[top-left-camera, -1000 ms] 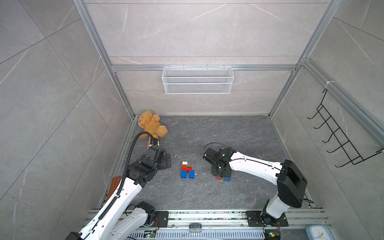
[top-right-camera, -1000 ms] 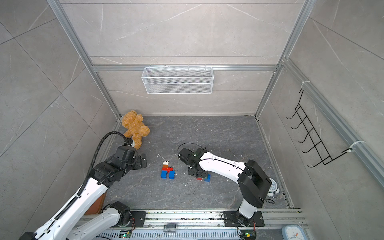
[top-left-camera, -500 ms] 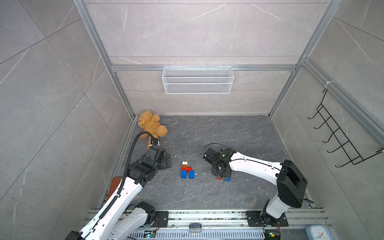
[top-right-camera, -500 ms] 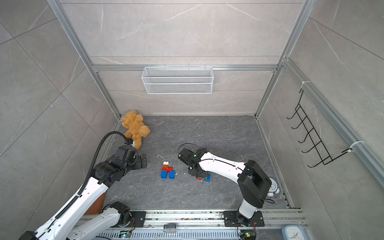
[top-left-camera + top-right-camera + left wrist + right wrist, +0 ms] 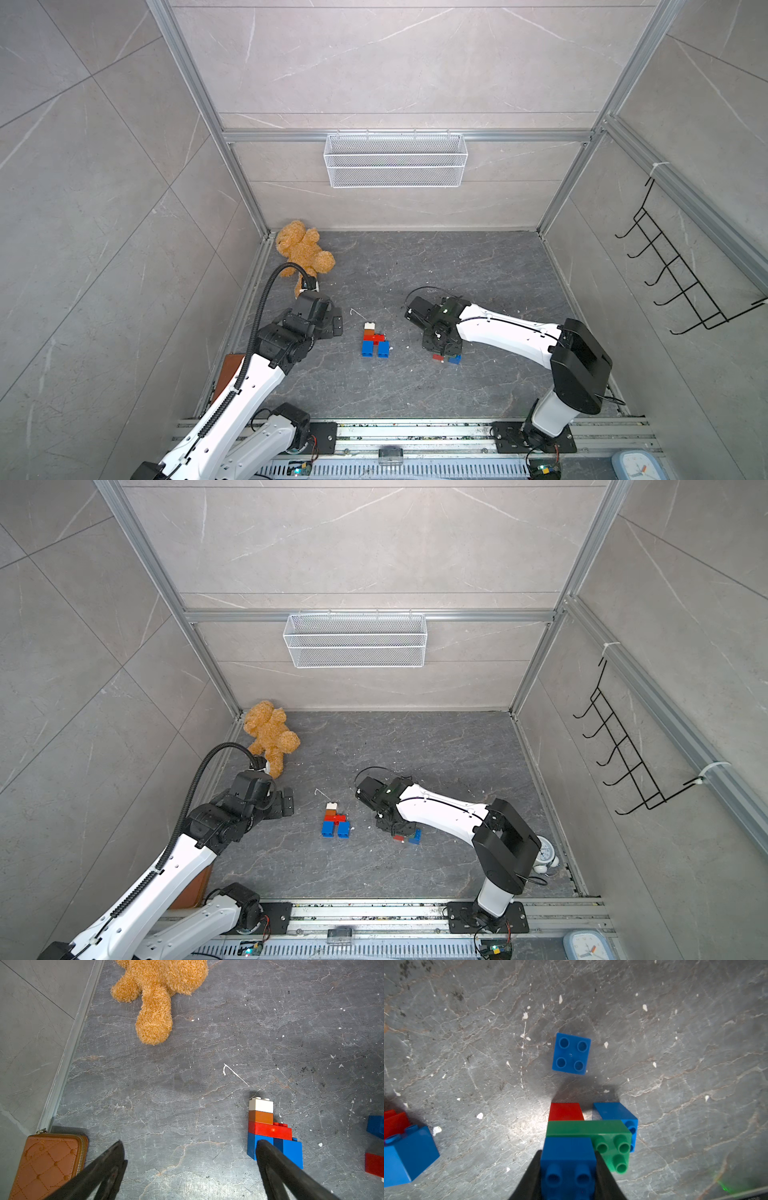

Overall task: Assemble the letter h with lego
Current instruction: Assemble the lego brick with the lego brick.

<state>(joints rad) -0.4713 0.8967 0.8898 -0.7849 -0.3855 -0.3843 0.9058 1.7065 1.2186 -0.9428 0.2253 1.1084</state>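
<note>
My right gripper (image 5: 568,1152) is clamped on a blue brick (image 5: 568,1167), with one finger (image 5: 529,1180) pressed against each side. That brick sits on one end of a green brick (image 5: 591,1128); the green brick's other end shows bare studs. Beneath the green one are a red brick (image 5: 564,1111) and a second blue brick (image 5: 616,1111), side by side with a gap between them, resting on the gray floor (image 5: 467,1022). A little past them a loose blue brick (image 5: 571,1053) lies alone, studs up, touching nothing. In both top views my right gripper covers most of this group, and only a bit of red and blue shows at the fingertips.

My left gripper (image 5: 189,1146) is spread wide, with nothing between its fingers (image 5: 108,1163), and it hangs over bare floor. Near one fingertip is a joined line (image 5: 374,340) of bricks: a white brick (image 5: 260,1105), a brown brick (image 5: 260,1116), a long red brick (image 5: 270,1131), then two blue bricks (image 5: 291,1151) side by side. I cannot tell whether it stands up or lies flat. In both top views it sits between my two grippers, apart from both.

Farther out, a brown wallet (image 5: 47,1165) lies by the left wall near my left arm, and a tan bear (image 5: 303,253) lies in the far left corner. A wire basket (image 5: 395,162) hangs on the back wall, and black hooks (image 5: 681,282) hang on the right wall.
</note>
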